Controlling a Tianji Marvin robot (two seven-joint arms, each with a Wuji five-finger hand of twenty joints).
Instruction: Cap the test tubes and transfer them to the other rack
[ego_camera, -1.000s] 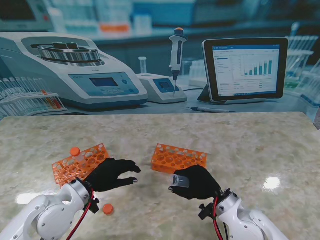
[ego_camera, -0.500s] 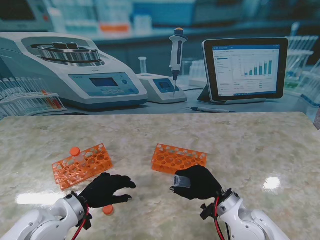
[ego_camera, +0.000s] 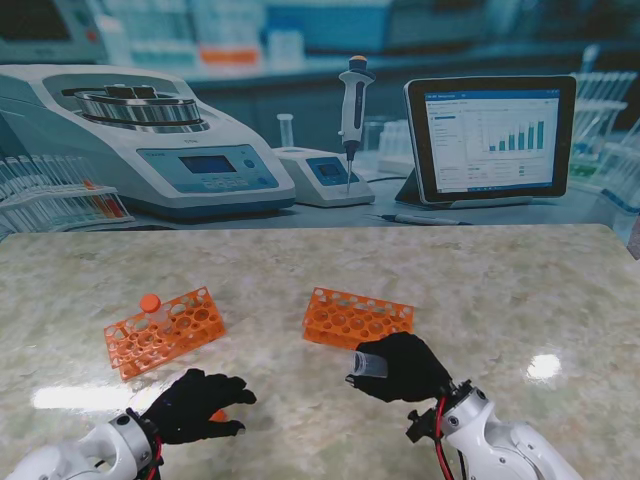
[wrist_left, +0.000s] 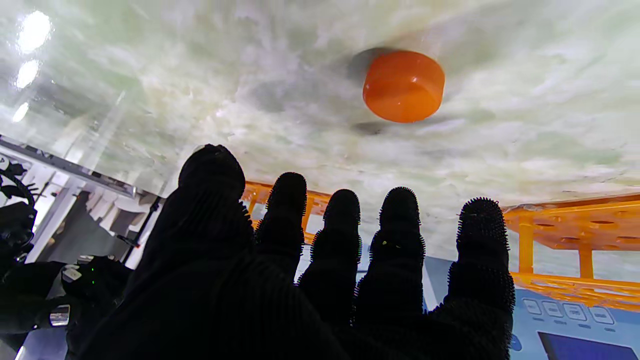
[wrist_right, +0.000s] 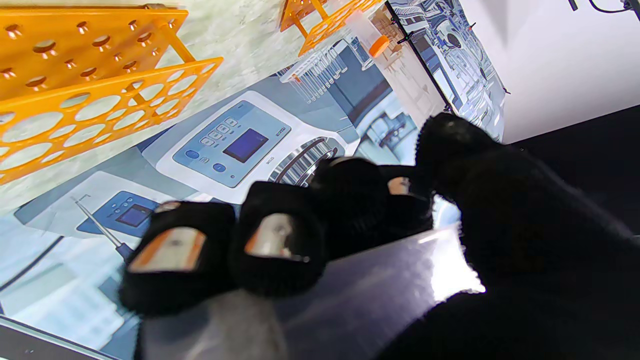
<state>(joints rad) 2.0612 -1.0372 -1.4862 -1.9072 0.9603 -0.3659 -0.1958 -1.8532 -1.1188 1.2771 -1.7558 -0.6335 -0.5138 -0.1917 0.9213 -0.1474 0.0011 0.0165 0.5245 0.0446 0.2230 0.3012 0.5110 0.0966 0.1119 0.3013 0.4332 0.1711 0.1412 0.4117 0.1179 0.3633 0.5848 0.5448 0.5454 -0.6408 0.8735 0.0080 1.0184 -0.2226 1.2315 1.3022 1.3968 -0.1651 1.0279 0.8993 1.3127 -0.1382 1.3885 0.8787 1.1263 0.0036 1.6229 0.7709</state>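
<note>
Both arms are glossy white with rounded joints. The left hand (ego_camera: 197, 405) and right hand (ego_camera: 405, 366) wear black knit gloves, nubbed at the fingertips (wrist_left: 482, 225). Red and black cables (ego_camera: 437, 440) run along each wrist.

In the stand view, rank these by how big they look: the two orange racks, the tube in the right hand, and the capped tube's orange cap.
1-2. Left rack and right rack: about alike, so I won't rank them.
3. Tube held in the right hand; only part of it shows.
4. Orange cap on the tube standing in the left rack.
</note>
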